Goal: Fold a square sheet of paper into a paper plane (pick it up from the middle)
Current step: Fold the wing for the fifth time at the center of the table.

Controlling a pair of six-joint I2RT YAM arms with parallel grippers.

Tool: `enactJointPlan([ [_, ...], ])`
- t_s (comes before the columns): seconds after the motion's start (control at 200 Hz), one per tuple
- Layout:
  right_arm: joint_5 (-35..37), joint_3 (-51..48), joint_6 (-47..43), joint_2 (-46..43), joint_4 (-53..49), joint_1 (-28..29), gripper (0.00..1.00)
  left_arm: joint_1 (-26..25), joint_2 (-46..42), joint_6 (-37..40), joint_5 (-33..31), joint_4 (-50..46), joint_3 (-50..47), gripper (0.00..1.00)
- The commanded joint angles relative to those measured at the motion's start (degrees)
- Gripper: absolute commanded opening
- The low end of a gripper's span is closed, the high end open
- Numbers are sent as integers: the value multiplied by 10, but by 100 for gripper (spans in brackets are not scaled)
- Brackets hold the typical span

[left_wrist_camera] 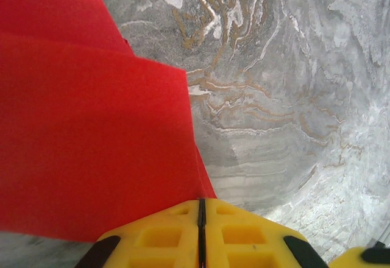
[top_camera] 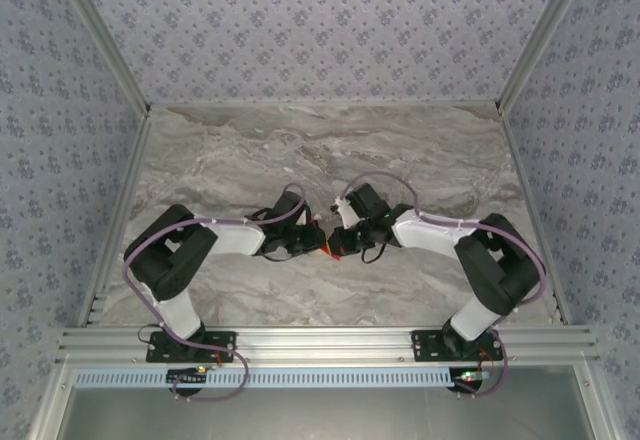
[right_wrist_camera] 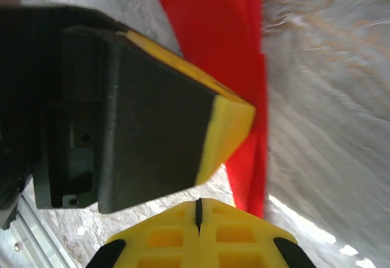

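- I see both arms reaching in from the near edge, elbows out, wrists meeting mid-table.
- Left gripper: closing on a corner of the square sheet of paper.
- Right gripper: closed, with the paper's edge beside its tips. I cannot confirm a grip.
- The sheet shows overlapping layers. I judge folding well along, with a narrow dart shape already.

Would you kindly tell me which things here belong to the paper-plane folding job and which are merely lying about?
Job: red paper sheet, left gripper, right gripper.
Not part of it: marble table, patterned walls, aluminium frame.
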Motion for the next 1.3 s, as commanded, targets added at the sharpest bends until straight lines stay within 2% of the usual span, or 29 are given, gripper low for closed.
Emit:
enactJointPlan([
  [0.0,-24,23,8,29,4,5,0,1,30,-2,-36,-54,-1,11],
  [0.265,-7,47,6,75,-21,4,0,1,31,-2,-40,-67,-1,10],
  [0.555,1,21,-4,83,-41,-10,0,1,28,3,-52,-93,3,9],
  [0.854,-11,-21,-8,65,-56,-23,0,1,30,4,-59,-104,6,9],
  [1.059,-22,-64,-5,19,-57,-43,0,1,30,5,-64,-111,6,9],
  [1.299,-69,-48,21,-18,2,-45,0,1,31,6,-60,-110,9,9],
])
